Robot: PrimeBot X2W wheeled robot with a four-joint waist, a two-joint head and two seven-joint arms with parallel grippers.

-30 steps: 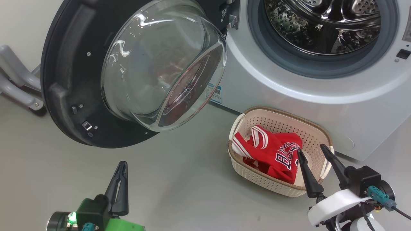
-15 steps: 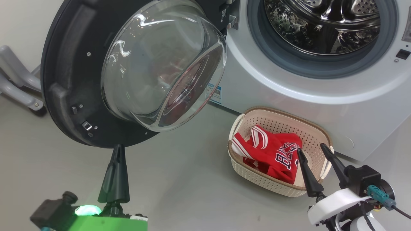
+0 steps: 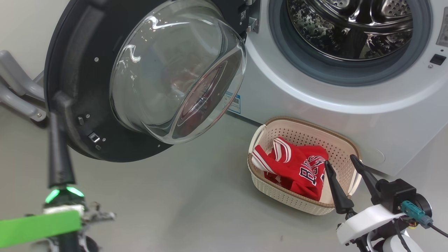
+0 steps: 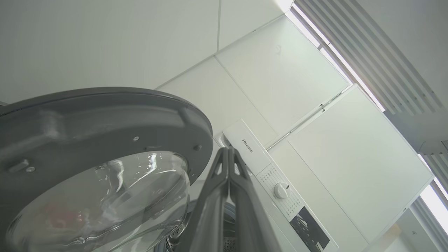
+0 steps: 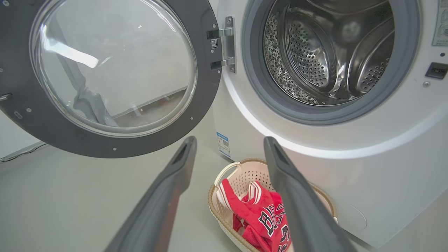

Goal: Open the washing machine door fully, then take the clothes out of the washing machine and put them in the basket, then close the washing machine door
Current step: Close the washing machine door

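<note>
Floor (image 3: 175, 196) basket (image 3: 276, 196) lies beyond right fingers (image 3: 336, 192).

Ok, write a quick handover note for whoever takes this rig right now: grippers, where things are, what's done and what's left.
Grippers: left gripper is shut and empty, up by the outer edge of the washing machine door; whether it touches is unclear. The right gripper is open and empty, hovering over the near side of the basket.
Things: the red clothes lie in the basket, on the floor in front of the washing machine.
Done: door open wide, clothes out; the visible part of the drum is bare.
Left: close the door.
</note>
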